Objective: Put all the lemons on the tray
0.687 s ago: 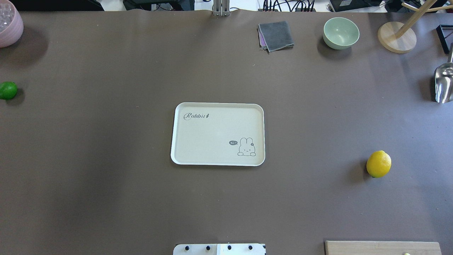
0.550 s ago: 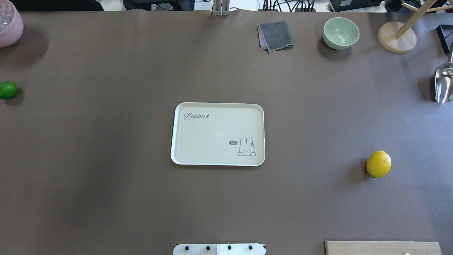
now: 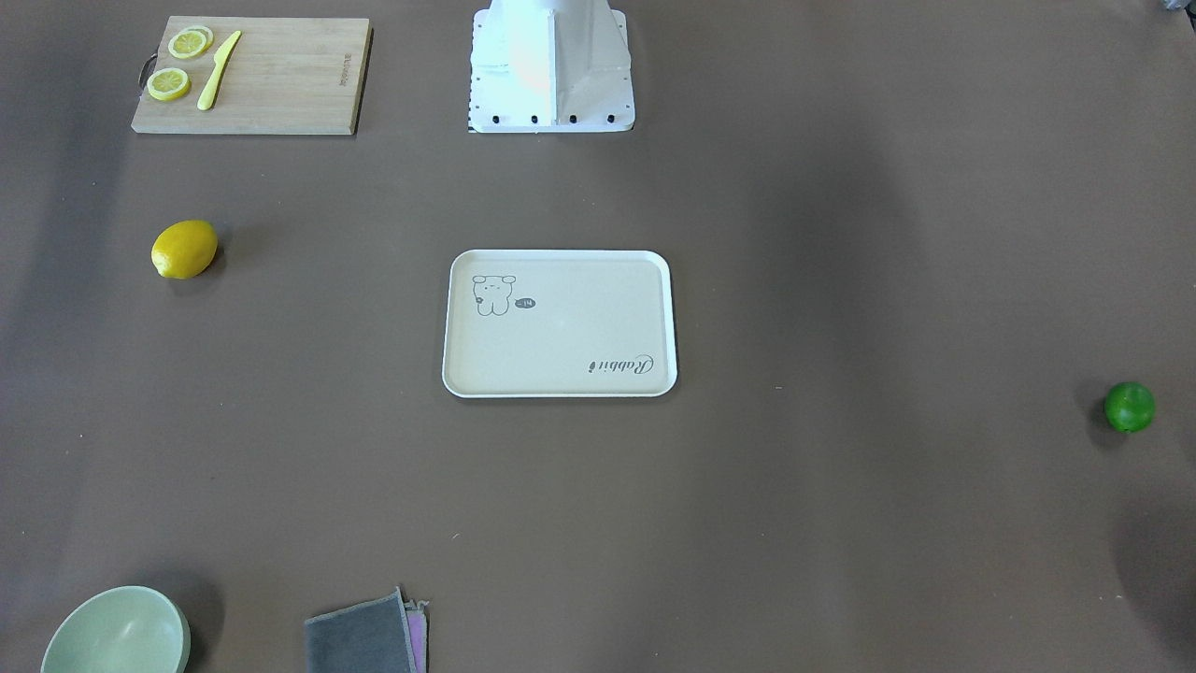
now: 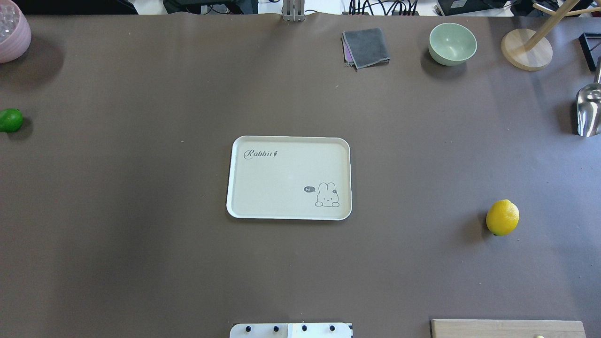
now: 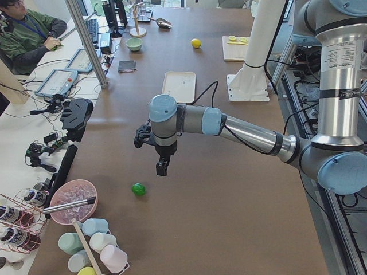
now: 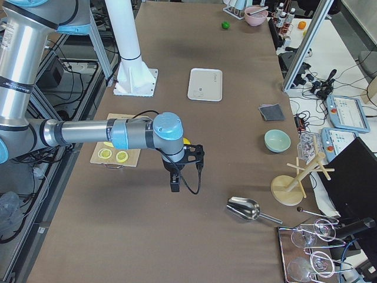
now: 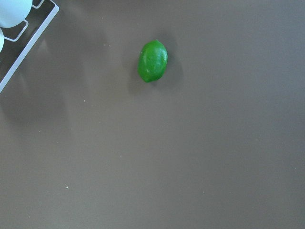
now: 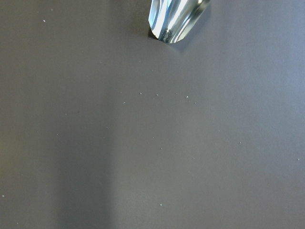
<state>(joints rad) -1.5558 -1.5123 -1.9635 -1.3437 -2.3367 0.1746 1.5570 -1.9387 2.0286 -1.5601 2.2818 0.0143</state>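
We note green lemon point(image 3: 1129, 407), yellow lemon point(image 3: 184, 249) on table, well apart from tray point(image 3: 570, 327). Left gripper point(image 5: 162, 168), right gripper point(image 6: 175, 184): finger spread cannot be told.

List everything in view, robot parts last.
tray: 1, cream-white, table centre
yellow lemon: 1, yellow, robot's right of tray
green lemon: 1, green, far robot's left
cutting board: 1, wood, robot's near right
lemon slices: at least 2, yellow, on board
knife: 1, yellow, on board
green bowl: 1, pale green, far edge
cloth: 1, grey, far edge
pink bowl: 1, pink, far left corner
scoop: 1, metal, right edge
wooden stand: 1, wood, far right corner
left claw: 1, black, near green lemon; state unclear
right claw: 1, black, near yellow lemon; state unclear
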